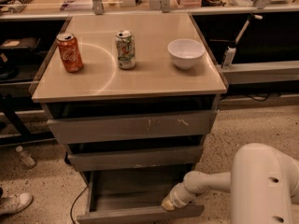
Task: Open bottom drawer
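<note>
The bottom drawer (140, 214) is the lowest of three grey drawers in the cabinet. It stands pulled out, and its shallow grey tray (128, 188) shows from above. My gripper (169, 203) reaches in from the right on a white arm and sits at the drawer's front slat, right of its middle. Above it are the plain middle drawer front (135, 158) and the larger top drawer front (133, 125) with white scratch marks.
On the cabinet top (93, 85) stand a red cola can (69, 52), a green and white can (125, 49) and a white bowl (186, 53). A plastic bottle (25, 157) and a shoe (14, 203) lie on the speckled floor at left. Shelves run behind.
</note>
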`<state>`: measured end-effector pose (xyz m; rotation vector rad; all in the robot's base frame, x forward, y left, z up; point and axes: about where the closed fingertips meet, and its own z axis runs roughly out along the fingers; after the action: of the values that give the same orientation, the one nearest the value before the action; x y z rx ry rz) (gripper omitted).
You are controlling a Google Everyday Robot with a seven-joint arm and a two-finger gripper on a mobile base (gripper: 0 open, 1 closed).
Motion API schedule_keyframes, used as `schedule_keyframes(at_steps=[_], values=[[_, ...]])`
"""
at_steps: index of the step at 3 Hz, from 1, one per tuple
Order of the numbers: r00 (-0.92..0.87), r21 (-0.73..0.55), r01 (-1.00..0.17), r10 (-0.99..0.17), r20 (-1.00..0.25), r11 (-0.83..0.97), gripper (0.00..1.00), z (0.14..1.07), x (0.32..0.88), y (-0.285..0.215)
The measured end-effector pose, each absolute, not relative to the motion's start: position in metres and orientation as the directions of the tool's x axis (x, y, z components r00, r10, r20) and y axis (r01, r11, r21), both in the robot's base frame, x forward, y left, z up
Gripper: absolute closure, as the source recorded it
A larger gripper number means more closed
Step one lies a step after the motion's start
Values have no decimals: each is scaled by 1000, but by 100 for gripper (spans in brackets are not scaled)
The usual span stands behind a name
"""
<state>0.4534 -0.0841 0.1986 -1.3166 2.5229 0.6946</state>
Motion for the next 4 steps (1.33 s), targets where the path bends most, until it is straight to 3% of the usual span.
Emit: schedule_keyframes(at_steps=[1, 2, 4], values=[[-578, 309, -815, -716, -392, 489, 100, 202, 453, -84], [-578, 309, -815, -716, -392, 489, 81, 202, 453, -84], [-585, 319, -810, -712, -388, 492, 35, 188, 459, -84]])
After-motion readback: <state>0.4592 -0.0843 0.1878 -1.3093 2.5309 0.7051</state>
